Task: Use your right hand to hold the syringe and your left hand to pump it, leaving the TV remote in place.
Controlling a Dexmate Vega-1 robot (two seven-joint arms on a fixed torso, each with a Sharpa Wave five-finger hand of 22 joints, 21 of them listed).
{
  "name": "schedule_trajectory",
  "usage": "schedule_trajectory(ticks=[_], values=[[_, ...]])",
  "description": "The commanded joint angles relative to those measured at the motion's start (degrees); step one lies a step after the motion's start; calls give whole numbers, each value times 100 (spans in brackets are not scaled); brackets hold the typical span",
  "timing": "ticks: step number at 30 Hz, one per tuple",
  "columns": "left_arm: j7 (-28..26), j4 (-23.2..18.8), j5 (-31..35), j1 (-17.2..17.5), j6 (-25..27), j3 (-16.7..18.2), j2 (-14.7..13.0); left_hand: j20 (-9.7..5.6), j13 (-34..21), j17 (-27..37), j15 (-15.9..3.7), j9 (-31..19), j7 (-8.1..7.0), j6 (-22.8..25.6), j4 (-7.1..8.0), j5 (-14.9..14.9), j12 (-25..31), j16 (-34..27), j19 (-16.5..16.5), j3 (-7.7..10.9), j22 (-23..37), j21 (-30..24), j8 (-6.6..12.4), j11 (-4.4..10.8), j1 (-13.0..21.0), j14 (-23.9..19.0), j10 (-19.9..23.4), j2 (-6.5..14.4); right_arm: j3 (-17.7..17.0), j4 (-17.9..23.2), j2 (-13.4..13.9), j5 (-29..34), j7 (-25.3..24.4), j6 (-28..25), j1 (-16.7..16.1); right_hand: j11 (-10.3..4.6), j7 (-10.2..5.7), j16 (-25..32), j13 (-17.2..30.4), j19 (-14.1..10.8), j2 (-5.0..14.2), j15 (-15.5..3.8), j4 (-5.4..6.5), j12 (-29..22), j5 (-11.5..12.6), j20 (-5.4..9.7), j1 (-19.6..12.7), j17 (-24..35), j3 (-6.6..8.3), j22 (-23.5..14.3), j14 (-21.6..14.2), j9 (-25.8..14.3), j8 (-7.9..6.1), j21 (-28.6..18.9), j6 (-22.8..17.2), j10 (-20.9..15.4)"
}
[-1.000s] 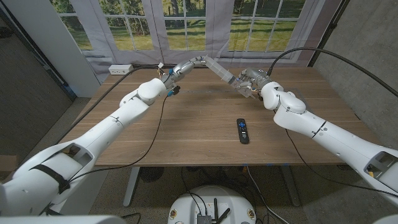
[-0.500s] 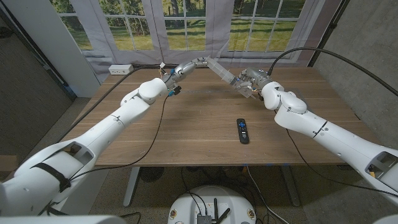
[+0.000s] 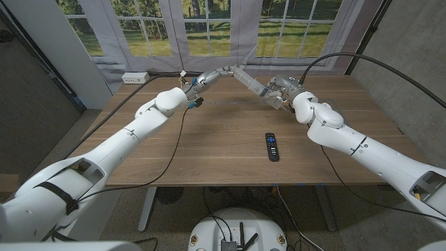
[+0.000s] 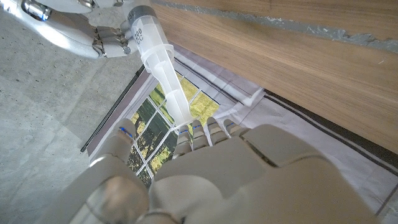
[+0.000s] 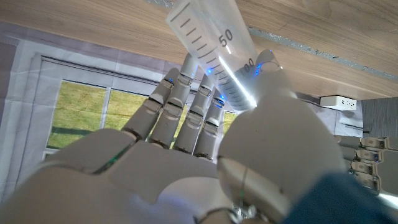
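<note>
Left hand (image 4: 211, 180) open at plunger end of syringe (image 4: 163, 68); barrel held by right hand (image 4: 93, 34). Wooden tabletop (image 4: 311, 56) and window (image 4: 158, 130) behind.

In the head view the syringe (image 3: 249, 81) is small between the two hands, so its markings cannot be read there. Where the left hand (image 3: 209, 75) meets its plunger end is too small to tell. In the left wrist view that hand (image 4: 205, 177) hides the plunger's end behind its fingers. In the right wrist view the barrel (image 5: 214, 46) is cut off by the picture's edge, its lower part hidden behind the right hand (image 5: 205, 143). The remote's (image 3: 271, 146) buttons are too small to tell.
</note>
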State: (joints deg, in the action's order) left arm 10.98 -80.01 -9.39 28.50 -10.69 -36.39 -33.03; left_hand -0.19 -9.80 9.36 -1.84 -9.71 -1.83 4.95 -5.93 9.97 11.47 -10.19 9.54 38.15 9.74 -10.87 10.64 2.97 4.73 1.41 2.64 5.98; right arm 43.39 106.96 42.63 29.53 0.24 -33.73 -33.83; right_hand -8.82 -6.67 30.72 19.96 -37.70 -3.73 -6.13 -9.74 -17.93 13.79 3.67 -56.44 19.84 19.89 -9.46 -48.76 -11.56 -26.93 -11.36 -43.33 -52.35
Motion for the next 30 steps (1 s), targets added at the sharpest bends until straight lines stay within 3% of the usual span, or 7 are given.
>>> schedule_trajectory(ticks=[1, 30], values=[[76, -66, -14, 25, 22, -21, -29, 11, -12, 5, -463, -17, 37, 213, 24, 10, 5, -11, -7, 15, 21, -40, 17, 23, -73, -51, 56, 317, -25, 70, -52, 54, -76, -81, -57, -250, -442, -8, 23, -51, 765, -760, 12, 7, 25, 337, -751, 40, -21, -34, -79, -24, -14, -6, -511, -296], [124, -433, 174, 4, 125, 11, -224, -10, -15, 2, -465, -18, 33, 247, 40, 14, -12, -9, -98, 64, 22, -60, -1, 25, -92, -121, 103, 319, -45, 51, -297, -19, -440, -106, -197, -245, -427, -77, 62, -45, 781, -755, 16, 68, 30, 368, -821, 118, -54, -35, -98, -26, 34, 0, -514, -324]])
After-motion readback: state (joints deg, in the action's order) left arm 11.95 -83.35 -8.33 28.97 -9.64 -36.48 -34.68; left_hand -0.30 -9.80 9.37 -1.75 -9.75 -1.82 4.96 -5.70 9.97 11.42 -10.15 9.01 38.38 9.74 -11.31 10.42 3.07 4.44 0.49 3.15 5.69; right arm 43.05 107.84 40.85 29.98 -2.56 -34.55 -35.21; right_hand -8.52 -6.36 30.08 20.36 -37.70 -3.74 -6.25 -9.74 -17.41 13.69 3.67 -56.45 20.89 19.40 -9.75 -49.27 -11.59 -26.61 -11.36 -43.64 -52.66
